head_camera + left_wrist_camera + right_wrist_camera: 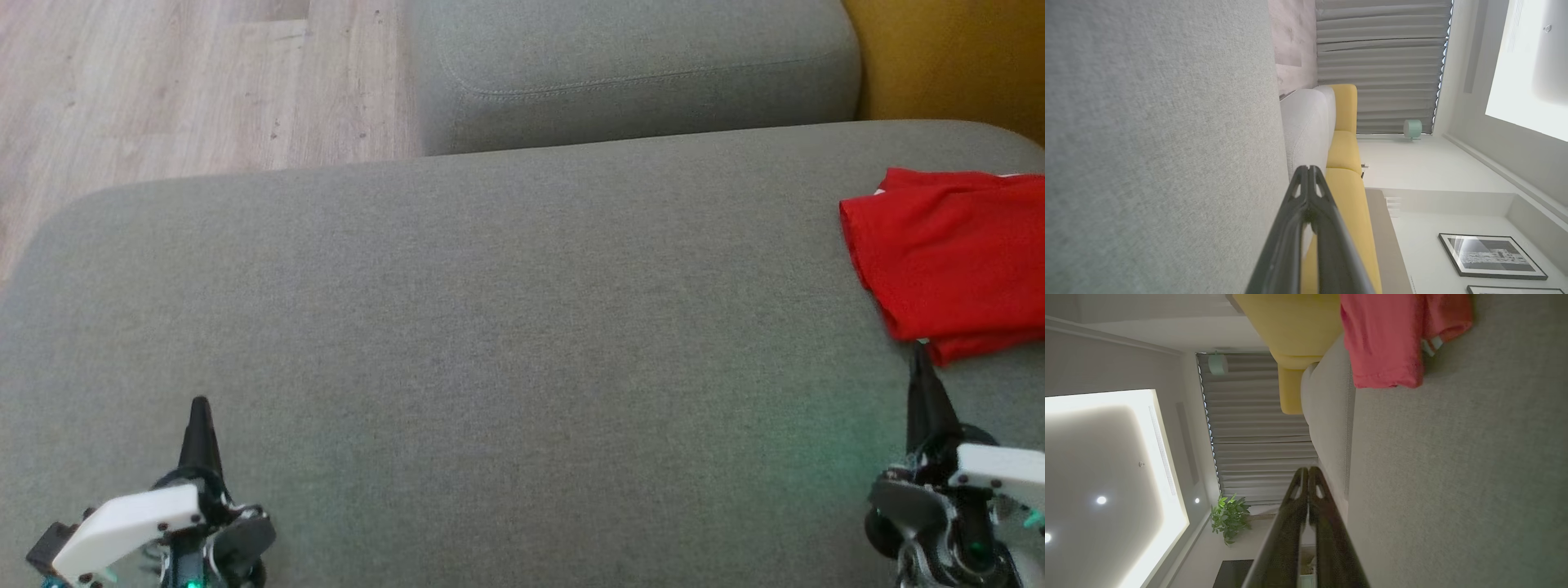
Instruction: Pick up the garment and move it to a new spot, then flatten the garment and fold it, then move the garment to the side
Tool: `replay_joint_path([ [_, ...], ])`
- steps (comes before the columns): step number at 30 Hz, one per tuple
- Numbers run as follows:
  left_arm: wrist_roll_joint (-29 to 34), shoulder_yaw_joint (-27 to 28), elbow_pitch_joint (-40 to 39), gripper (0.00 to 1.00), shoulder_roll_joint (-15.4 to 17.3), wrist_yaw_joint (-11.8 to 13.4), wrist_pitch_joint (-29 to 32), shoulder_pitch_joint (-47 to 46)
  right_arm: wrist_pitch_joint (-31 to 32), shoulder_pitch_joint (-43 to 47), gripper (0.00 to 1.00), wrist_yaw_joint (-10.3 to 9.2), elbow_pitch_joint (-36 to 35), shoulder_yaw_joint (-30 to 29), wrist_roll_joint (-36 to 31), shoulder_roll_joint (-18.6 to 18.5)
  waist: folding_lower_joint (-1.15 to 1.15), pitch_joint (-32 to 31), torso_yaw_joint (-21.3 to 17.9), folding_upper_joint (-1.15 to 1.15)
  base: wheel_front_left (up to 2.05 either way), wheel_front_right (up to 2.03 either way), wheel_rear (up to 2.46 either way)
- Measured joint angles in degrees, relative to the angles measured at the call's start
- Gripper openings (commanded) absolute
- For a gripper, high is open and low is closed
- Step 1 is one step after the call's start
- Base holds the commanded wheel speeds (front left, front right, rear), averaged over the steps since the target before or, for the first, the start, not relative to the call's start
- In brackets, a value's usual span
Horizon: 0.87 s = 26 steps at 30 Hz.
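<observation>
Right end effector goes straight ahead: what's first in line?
Probably the garment: the right end effector points at its near edge in the head view. Height unclear; it might skim over.

Sofa seat [490, 327]: was grey woven cloth, matt, finely grained. The back cushion [637, 73] was the same cloth, with a stitched seam.
Garment [955, 261]: was red cloth, thin, smooth and matt, softly creased.
Floor [163, 82]: was pale wood-look boards with a low sheen, the grain showing.
Yellow seat [947, 57]: was matt cloth.
Left hand [200, 406] and right hand [918, 355]: fingers were dark, matt and plastic-looking; housings were white smooth plastic with small dark screws.
Curtain [1380, 61]: was grey pleated cloth, matt.
Picture frame [1490, 255]: was dark and smooth.
</observation>
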Motion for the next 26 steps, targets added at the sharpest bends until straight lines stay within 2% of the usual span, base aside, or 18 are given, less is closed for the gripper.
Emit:
replay_joint_path([
  [26, -0.4, 0.1, 0.0, 0.0, -0.1, 0.0, 0.0, -0.2, 0.1, -0.4, 0.0, 0.0, -0.3, -0.2, 0.3, 0.0, 0.0, 0.0, 0.0, 0.0, 0.0, 0.0, 0.0],
])
